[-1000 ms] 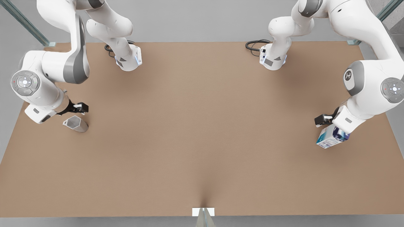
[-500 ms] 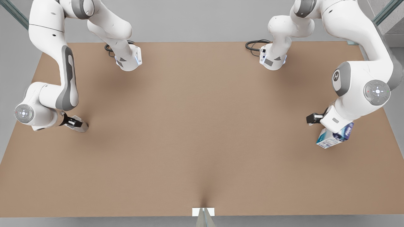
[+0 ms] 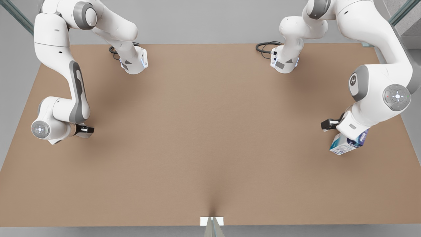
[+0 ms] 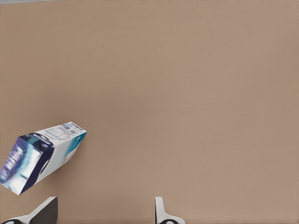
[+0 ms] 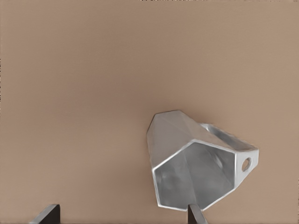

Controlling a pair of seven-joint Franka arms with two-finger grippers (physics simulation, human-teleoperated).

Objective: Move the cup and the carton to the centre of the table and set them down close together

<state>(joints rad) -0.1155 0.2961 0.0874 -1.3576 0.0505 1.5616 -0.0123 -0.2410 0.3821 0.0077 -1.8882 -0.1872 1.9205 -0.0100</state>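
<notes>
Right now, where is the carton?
The carton lies near the table's edge on the front view's right, under the left hand, whose fingers are open.

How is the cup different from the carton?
The cup is plain pale grey; the carton is white with blue and teal print. The cup is tapered with flat facets and an open mouth; the carton is a closed box. Both rest on the brown table, the cup by the open right pincer, the carton by the open left pincer.

Brown table [image 3: 204, 138], carton [image 3: 345, 144] lying, cup [image 5: 196, 163] lying
</notes>
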